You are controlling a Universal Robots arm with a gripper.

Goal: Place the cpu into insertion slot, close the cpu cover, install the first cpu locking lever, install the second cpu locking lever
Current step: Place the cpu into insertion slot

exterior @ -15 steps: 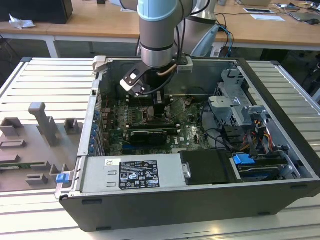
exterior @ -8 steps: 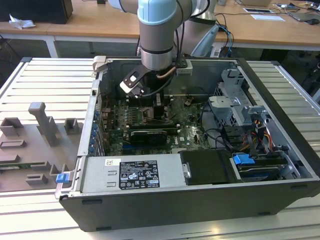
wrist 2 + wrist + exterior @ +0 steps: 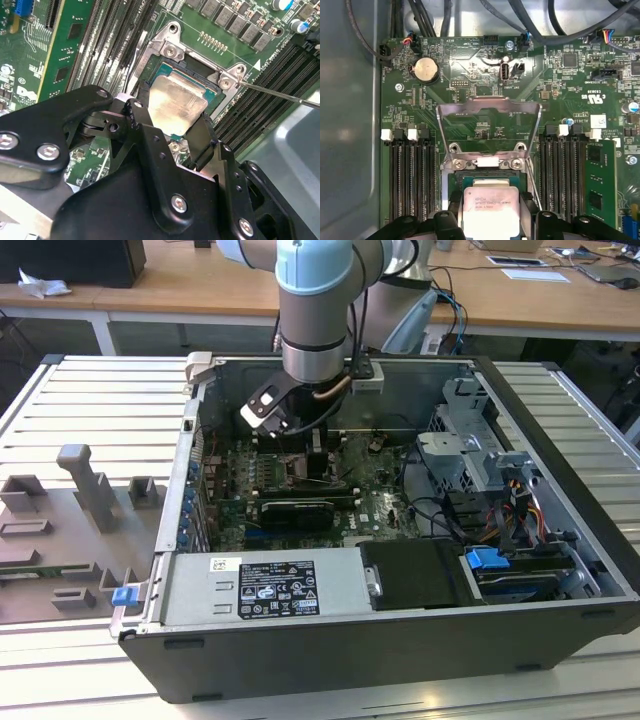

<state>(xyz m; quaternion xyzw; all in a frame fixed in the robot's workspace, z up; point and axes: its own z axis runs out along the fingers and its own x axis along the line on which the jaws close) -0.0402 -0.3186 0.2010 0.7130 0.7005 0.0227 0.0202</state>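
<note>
My gripper (image 3: 172, 117) is down inside the open computer case (image 3: 560, 440), directly over the insertion slot (image 3: 167, 50). Its two black fingers (image 3: 142, 100) are shut on opposite edges of the cpu (image 3: 175, 100), whose pale silver face points up. The cpu (image 3: 490, 215) sits within the slot's silver rim (image 3: 485, 162); whether it is fully seated I cannot tell. The cpu cover (image 3: 490, 106) stands flipped open beyond the slot. A thin metal lever rod (image 3: 280, 93) sticks out from one corner of the slot. In the exterior view the gripper (image 3: 312, 445) hangs under the arm (image 3: 315, 310).
Long black memory slots (image 3: 412, 180) flank the socket on both sides. A coin battery (image 3: 426, 70) and cables (image 3: 530, 20) lie beyond the cover. The power supply (image 3: 270, 585) and drive cage (image 3: 480, 460) crowd the case. Grey fixtures (image 3: 85, 490) stand on the exterior view's left.
</note>
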